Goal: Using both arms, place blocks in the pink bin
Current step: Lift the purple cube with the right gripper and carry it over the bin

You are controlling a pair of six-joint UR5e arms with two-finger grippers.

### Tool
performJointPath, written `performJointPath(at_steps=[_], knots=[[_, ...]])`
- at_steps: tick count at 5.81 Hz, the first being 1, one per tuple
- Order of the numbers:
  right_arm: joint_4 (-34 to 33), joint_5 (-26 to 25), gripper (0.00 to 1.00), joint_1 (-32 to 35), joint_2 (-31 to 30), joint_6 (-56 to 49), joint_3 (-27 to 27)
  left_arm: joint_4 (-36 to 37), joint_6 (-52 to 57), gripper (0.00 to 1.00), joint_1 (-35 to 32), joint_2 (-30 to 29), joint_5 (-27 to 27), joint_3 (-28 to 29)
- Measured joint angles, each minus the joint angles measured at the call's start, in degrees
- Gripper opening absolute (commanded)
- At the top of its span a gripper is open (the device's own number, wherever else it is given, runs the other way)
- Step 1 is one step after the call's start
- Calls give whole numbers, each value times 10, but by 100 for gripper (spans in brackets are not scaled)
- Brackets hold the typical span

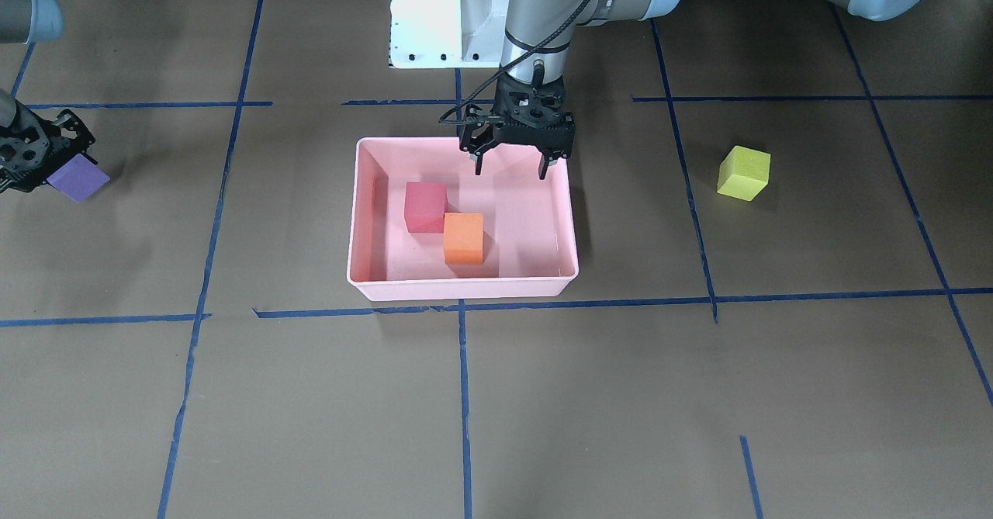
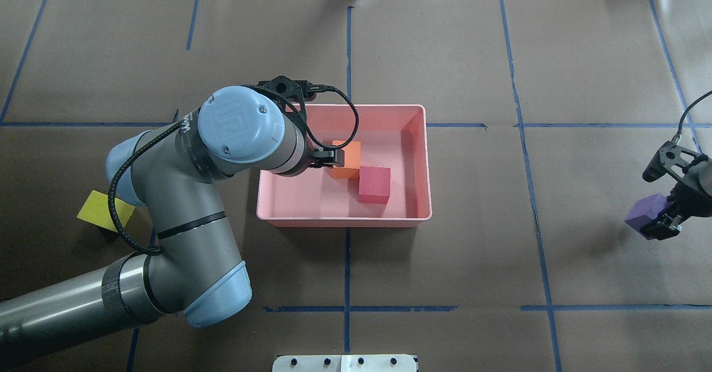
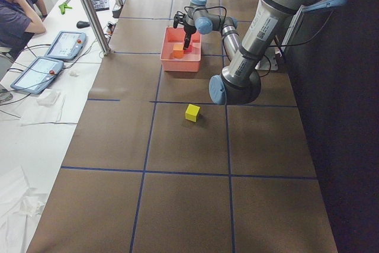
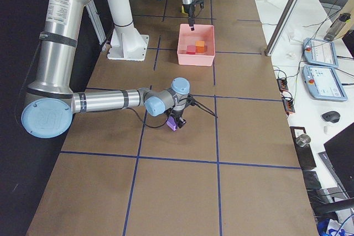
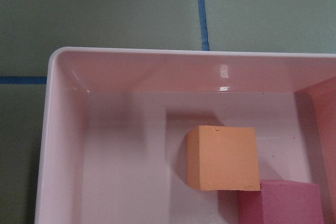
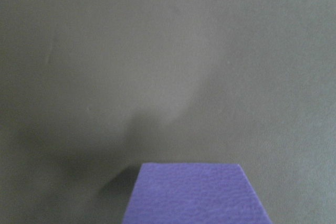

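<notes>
Front view: 2 blocks, the red-pink cube [image 1: 425, 207] and the orange cube [image 1: 464, 237], lie in the pink bin [image 1: 465, 289] at the table's middle. The left gripper [image 1: 510, 171] is wide and empty above it.
Overhead view: the right gripper [image 2: 662, 224] holds the purple cube [image 2: 642, 211] near the right edge. The yellow-green cube [image 2: 94, 208] lies near the left edge. 2 are left to place.

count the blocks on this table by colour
purple block: 1
red-pink block: 1
orange block: 1
yellow-green block: 1
total: 4
</notes>
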Motion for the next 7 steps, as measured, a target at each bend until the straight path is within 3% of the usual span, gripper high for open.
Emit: performJointPath(at_steps=[2,4,5,7], knots=[[-46,37,49,32,58,139,28,28,121,100,-46,34,-63,-20],[-222,48,50,37,184,256,88,22,276,100,-113,103,-122,-38],[-300,48,51,26,258,317,103,2,337,100,-145,156,-138,-52],[-350,11,53,-50,389,487,87,-105,430,100,-208,286,-192,-62]])
